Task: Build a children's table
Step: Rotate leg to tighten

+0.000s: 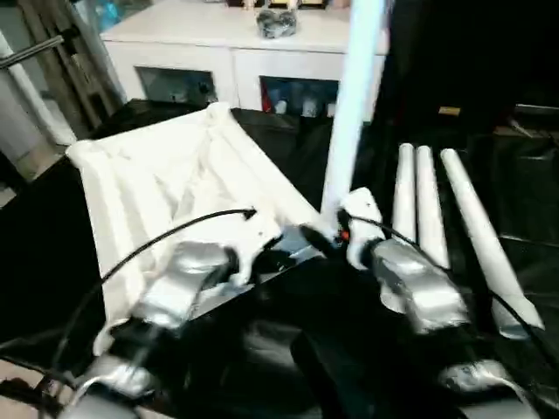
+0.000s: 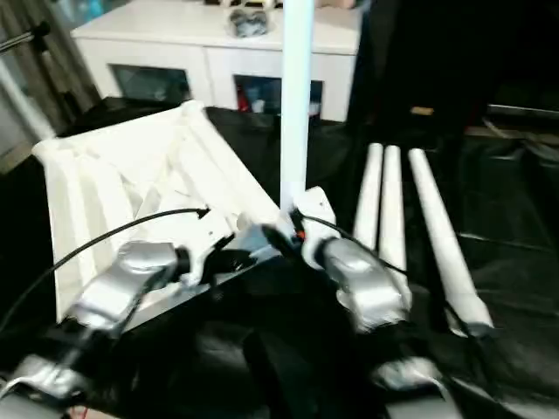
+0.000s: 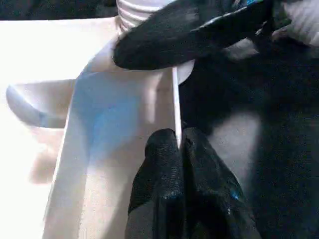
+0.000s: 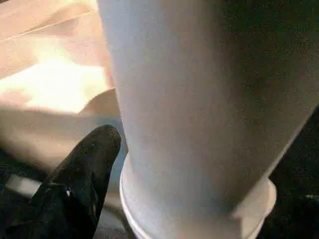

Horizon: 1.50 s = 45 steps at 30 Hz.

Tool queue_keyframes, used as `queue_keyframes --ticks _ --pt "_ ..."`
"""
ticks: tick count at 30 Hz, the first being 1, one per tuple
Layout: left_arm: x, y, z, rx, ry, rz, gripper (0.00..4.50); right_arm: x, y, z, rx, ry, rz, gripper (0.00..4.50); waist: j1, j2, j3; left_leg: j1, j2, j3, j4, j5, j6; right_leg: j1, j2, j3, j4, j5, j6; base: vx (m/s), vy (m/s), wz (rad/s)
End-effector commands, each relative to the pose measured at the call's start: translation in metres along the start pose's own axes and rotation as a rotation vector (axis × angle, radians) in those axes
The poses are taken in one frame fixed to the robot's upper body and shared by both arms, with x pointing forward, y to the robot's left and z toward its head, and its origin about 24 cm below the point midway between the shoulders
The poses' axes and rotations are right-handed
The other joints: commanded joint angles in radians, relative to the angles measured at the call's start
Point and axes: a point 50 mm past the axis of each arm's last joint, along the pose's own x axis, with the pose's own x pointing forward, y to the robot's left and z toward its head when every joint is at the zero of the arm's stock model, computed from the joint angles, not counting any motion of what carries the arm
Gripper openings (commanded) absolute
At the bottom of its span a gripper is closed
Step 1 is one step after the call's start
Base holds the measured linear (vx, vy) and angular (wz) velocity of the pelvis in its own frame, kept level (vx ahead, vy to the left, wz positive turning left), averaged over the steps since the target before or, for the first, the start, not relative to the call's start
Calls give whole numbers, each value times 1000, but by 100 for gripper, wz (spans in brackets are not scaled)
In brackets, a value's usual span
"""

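From the head camera, the white tabletop (image 1: 175, 183) lay underside up and tilted on the black-covered worktop (image 1: 52, 262), its ribs showing. One table leg (image 1: 354, 96) stood upright at the tabletop's near right corner. Three more legs (image 1: 428, 209) lay side by side on the black cover to the right, just beside one another. The left pincer (image 1: 262, 237) reached to the tabletop's near edge, and the right pincer (image 1: 336, 229) sat at the foot of the upright leg. Behind the worktop stood a white glass-door cabinet (image 1: 236, 52) with a grey bundle on top.

In the left wrist view, the left pincer's fingers (image 3: 167, 169) were pressed together on the thin edge of the tabletop (image 3: 104, 114). A black finger of the right pincer (image 3: 189, 32) crossed beyond them, in front of the leg's ribbed end.

In the right wrist view, the upright leg (image 4: 204, 99) stood very close, seated in a round corner socket (image 4: 259, 199). One finger (image 4: 79, 179) lay just beside it, spread away from the leg, not touching.
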Motion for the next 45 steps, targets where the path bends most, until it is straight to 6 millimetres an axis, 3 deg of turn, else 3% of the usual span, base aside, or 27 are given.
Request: queue_keyframes --ticks 1,2,4,9,16,17,23,26,28,32,33,36,38,39,40,42,45 --pt "2 -14 24 121 -99 -158 0 -3 22 9 -49 -17 234 382 5 -11 -68 2 21 -4 -62 -113 93 61 -50 48 -57 -120 -222 0 0 0" --pt "0 -14 22 123 -91 -166 0 -9 23 8 -64 -5 278 382 13 -18 -71 5 24 -2 -60 -100 108 61 -49 50 -52 -90 -229 0 0 0" --pt "-4 -13 20 127 -80 -181 0 -19 23 4 -85 25 347 382 22 -15 -66 6 26 1 -61 -113 115 56 -50 51 -54 -105 -236 0 0 0" --pt "-13 -12 16 145 -58 -218 0 -37 23 -2 -106 74 444 382 42 -20 -61 9 28 2 -66 -159 82 55 -54 54 -66 -231 -199 0 0 0" --pt "-24 -13 10 156 -33 -277 0 -46 23 -3 -71 79 482 336 41 -22 -61 6 26 0 -67 -157 73 54 -55 53 -67 -260 -186 0 0 0" --pt "-24 -12 9 157 -30 -277 0 -46 23 -3 -66 80 490 309 40 -22 -60 5 26 0 -66 -153 72 53 -54 53 -66 -254 -188 0 0 0" --pt "-25 -12 7 157 -24 -273 0 -45 30 -5 -51 87 513 284 41 -25 -63 3 25 0 -64 -120 77 56 -53 53 -59 -211 -195 0 0 0" --pt "-24 -12 7 153 -26 -265 0 -42 31 -7 -46 87 496 281 41 -26 -63 3 25 0 -64 -122 76 56 -54 53 -60 -221 -194 0 0 0" --pt "-17 -6 11 123 -52 -182 0 -27 26 -13 -30 87 334 280 38 -27 -60 1 23 1 -64 -123 70 53 -54 53 -62 -236 -191 0 0 0" --pt "-7 2 19 93 -83 -62 0 -8 16 -20 20 99 108 279 25 -33 -55 1 19 -2 -72 -177 26 54 -54 48 -74 -348 -157 0 0 0" --pt "-4 4 21 85 -84 -27 0 -3 14 -23 47 105 49 279 16 -31 -54 8 20 -3 -74 -205 9 49 -55 49 -79 -373 -149 0 0 0" --pt "12 11 31 49 -90 105 0 17 14 -28 182 119 -137 278 8 -37 -53 10 16 -4 -73 -227 6 50 -56 49 -85 -403 -142 0 0 0" --pt "15 11 34 37 -95 126 0 20 15 -29 201 132 -170 278 7 -35 -52 13 16 -4 -74 -231 4 47 -57 48 -90 -428 -133 0 0 0" --pt "20 10 37 24 -105 147 0 26 19 -29 197 133 -172 278 8 -35 -53 12 18 -4 -74 -219 6 47 -56 50 -87 -397 -134 0 0 0" --pt "23 9 38 21 -110 154 0 28 22 -29 187 125 -163 313 9 -34 -54 12 18 -4 -74 -219 7 48 -56 49 -86 -389 -136 0 0 0" --pt "25 5 38 24 -121 128 0 29 25 -28 210 110 -131 313 11 -35 -55 8 19 -5 -75 -216 15 52 -55 50 -83 -357 -138 0 0 0" --pt "26 0 37 36 -121 98 0 30 28 -24 203 89 -84 355 12 -35 -57 7 20 -4 -75 -206 22 53 -55 51 -79 -327 -149 0 0 0"
